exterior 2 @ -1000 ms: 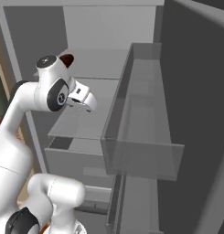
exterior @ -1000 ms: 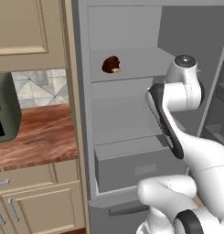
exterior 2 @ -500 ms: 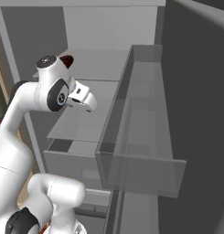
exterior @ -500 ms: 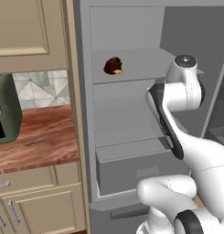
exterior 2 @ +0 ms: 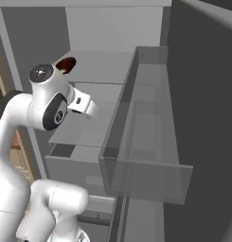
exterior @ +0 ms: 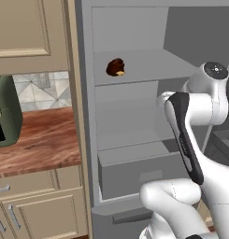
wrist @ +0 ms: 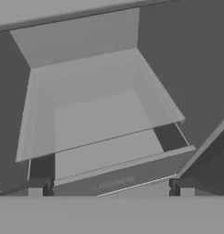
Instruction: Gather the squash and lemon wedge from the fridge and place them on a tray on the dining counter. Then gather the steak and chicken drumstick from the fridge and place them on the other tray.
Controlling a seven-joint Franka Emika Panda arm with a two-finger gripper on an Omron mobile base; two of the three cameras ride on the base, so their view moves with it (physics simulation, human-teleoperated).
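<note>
left base view: no legible writing. the fridge (exterior: 134, 140) stands open, plain matte grey, with flat shelves and a boxy drawer low down; a dark reddish-brown rounded item (exterior: 115, 67) sits near the left edge of the upper shelf. beside it, a wood-grain counter (exterior: 41, 144). right base view: translucent grey door bin (exterior 2: 146, 142), rectangular. hand view: gripper (wrist: 111, 188) jaws spread wide, empty, above a smooth grey shelf.
</note>
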